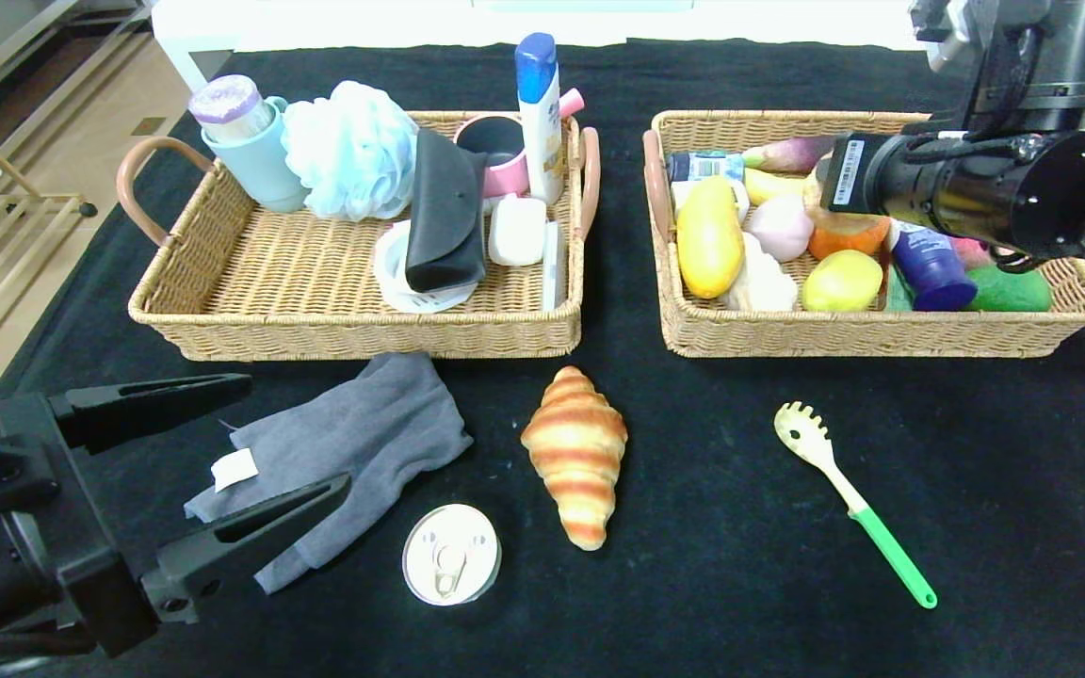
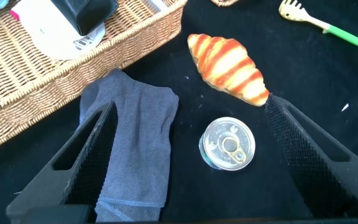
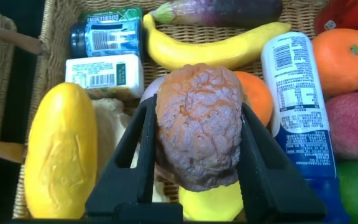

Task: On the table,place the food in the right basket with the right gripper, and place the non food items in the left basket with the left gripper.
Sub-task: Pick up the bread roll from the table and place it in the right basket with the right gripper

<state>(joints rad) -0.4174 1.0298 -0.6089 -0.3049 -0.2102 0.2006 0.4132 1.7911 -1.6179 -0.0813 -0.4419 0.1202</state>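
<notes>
Holding one brown bread roll point(image 3: 197, 124) between the fingers of my right end effector point(image 3: 194, 134), above the right basket point(image 1: 882, 331) of food. My left end effector point(image 1: 213, 480) gapes wide over the grey cloth point(image 1: 354, 443). On the desk point(image 1: 740, 527): croissant point(image 1: 575, 452), tin can point(image 1: 451, 554), pasta spoon point(image 1: 849, 499).

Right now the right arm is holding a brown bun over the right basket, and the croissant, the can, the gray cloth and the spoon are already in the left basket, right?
Not quite. Those four are not in the left basket. The head view shows the croissant, can, gray cloth and spoon lying on the table in front of the baskets. The right gripper does hold the brown bun over the right basket.
</notes>
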